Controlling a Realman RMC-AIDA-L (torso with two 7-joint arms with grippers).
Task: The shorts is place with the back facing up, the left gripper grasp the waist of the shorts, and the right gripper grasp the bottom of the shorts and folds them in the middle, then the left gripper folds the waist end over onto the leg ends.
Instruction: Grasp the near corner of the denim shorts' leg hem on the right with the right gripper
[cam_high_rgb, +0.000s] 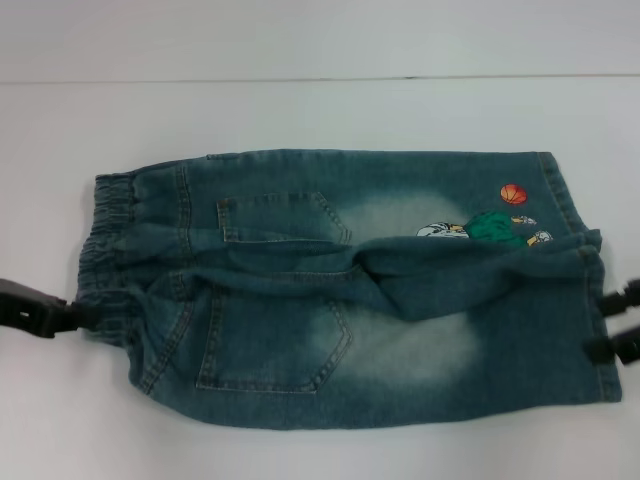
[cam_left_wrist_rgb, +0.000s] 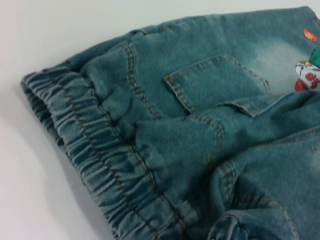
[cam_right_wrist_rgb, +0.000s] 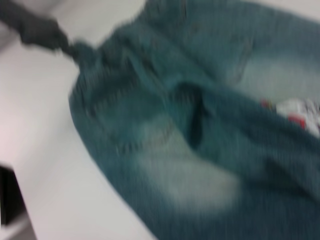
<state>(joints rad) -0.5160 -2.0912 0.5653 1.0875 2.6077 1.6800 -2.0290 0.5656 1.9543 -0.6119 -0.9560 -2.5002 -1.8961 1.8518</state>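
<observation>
Denim shorts (cam_high_rgb: 340, 290) on white table (cam_high_rgb: 320, 110)

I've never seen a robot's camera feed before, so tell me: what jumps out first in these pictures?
A small pair of faded denim shorts lies spread across the white table, back pockets up. Near one leg hem sits a bright embroidered cartoon figure with an orange ball. The left end effector meets the gathered waist, while the right end effector moves at the leg hems.

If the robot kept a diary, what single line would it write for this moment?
shorts flat, back up | left gripper at waist | right gripper at leg hems | fold not done
</observation>
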